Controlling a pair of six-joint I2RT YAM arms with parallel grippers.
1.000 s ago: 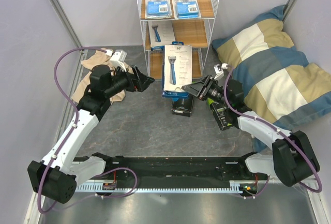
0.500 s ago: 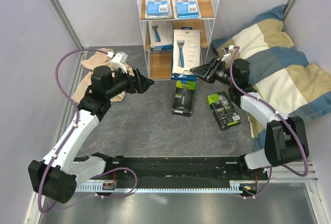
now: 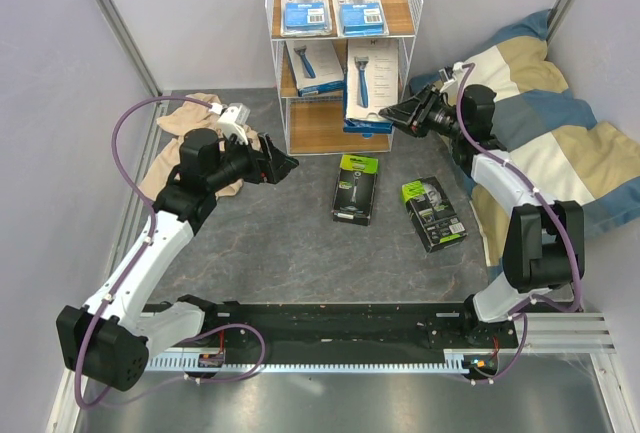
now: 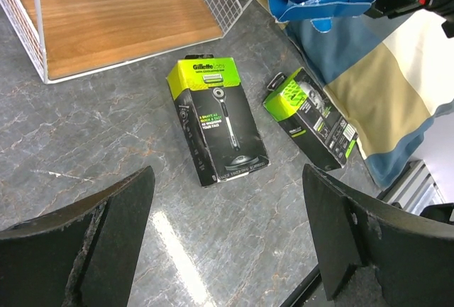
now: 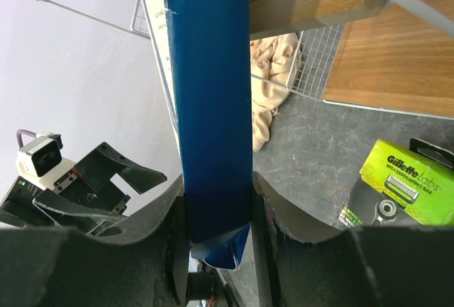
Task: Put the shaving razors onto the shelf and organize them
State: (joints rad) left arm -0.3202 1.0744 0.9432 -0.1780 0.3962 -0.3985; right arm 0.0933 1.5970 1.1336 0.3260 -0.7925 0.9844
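Observation:
The white wire shelf [image 3: 412,23] stands at the back. Two white-and-blue blister cards [image 3: 306,5] lie on its top board. One white pack with a blue razor [image 3: 311,61] lies on the middle board. My right gripper [image 3: 392,115] is shut on the second white pack [image 3: 371,81] and holds it at the right of the middle board; its blue edge [image 5: 213,101] fills the right wrist view. Two black-and-green boxes [image 3: 355,187] [image 3: 433,212] lie on the floor, also seen in the left wrist view [image 4: 217,128] [image 4: 311,117]. My left gripper [image 3: 288,164] is open and empty, left of the shelf.
A striped pillow [image 3: 545,143] lies at the right, behind my right arm. A beige cloth [image 3: 180,123] lies at the left under my left arm. Grey walls close in both sides. The shelf's bottom board [image 4: 113,16] is bare in the left wrist view.
My right gripper has carried the white pack up and back, from above the floor boxes to the shelf's middle board. The left arm has barely moved.

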